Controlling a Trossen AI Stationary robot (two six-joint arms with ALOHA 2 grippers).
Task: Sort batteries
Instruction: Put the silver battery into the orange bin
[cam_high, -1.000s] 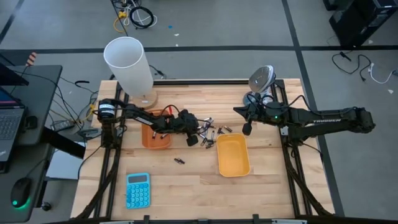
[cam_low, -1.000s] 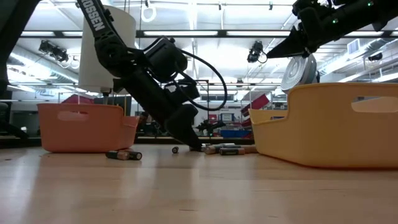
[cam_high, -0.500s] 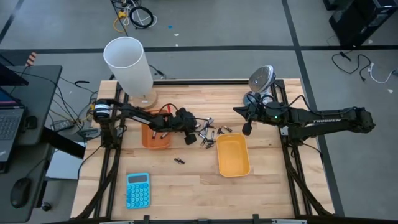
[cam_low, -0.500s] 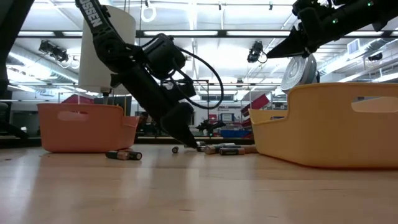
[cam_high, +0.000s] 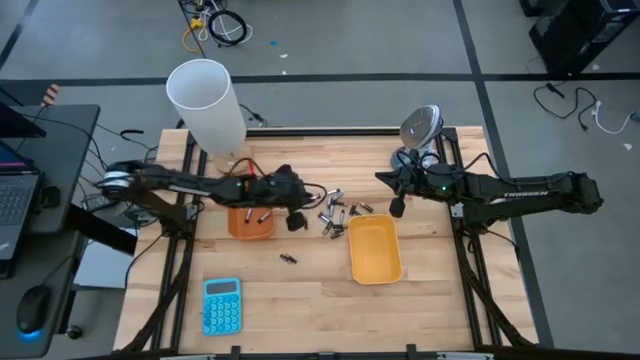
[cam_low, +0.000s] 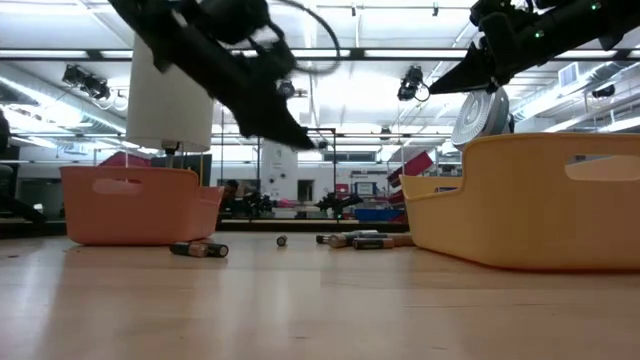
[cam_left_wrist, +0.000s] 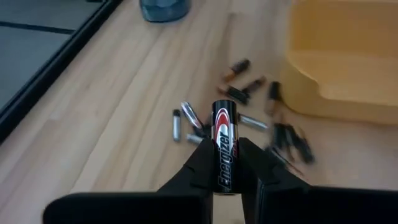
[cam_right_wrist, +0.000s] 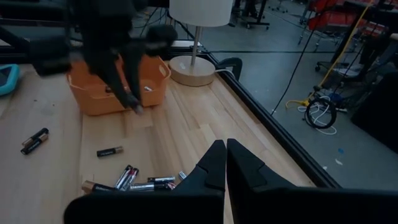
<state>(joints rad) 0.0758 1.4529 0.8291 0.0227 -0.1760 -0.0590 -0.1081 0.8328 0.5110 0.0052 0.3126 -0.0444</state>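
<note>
The left end effector (cam_left_wrist: 225, 163) is clamped on 1 battery (cam_left_wrist: 224, 144); the orange tray (cam_high: 250, 222) sits at its 9 o'clock, close by.

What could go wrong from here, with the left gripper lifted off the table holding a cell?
1. The left gripper pinches only the lower part of the battery, which sticks out past the fingertips; it may pivot or slip during the carry.
2. The orange tray is narrow, so a release off-centre might bounce the cell off the rim.
3. The right gripper, shut, hangs beside the loose pile near the yellow tray, so the arms may crowd on the next pick.
</note>
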